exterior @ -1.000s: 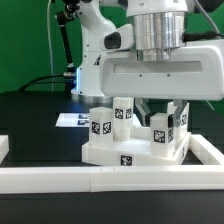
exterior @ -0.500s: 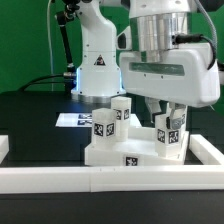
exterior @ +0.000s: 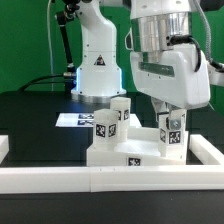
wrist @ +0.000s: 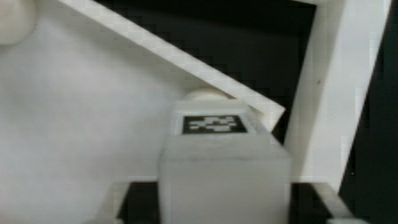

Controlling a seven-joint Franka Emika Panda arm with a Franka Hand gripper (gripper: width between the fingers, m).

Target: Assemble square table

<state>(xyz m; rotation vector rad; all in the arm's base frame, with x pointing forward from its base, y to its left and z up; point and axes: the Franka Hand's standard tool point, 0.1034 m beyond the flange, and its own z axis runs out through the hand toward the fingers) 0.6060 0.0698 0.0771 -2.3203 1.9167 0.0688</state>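
1. Black table [exterior: 30, 125] carries everything.
2. White square tabletop slab [exterior: 125, 153] lies flat on it, edge tag facing the camera.
3. White barrier rail [exterior: 60, 178] runs along the near edge.
4. Marker board [exterior: 74, 120] lies flat behind the slab.

Matt white plastic tabletop slab [exterior: 125, 152] and leg blocks [exterior: 120, 118]; matt black table [exterior: 40, 125].

The arm [exterior: 98, 45] is glossy white plastic with rounded joints, a ribbed silver metal collar above the boxy white hand, a small dark logo on its base, plus black cables.
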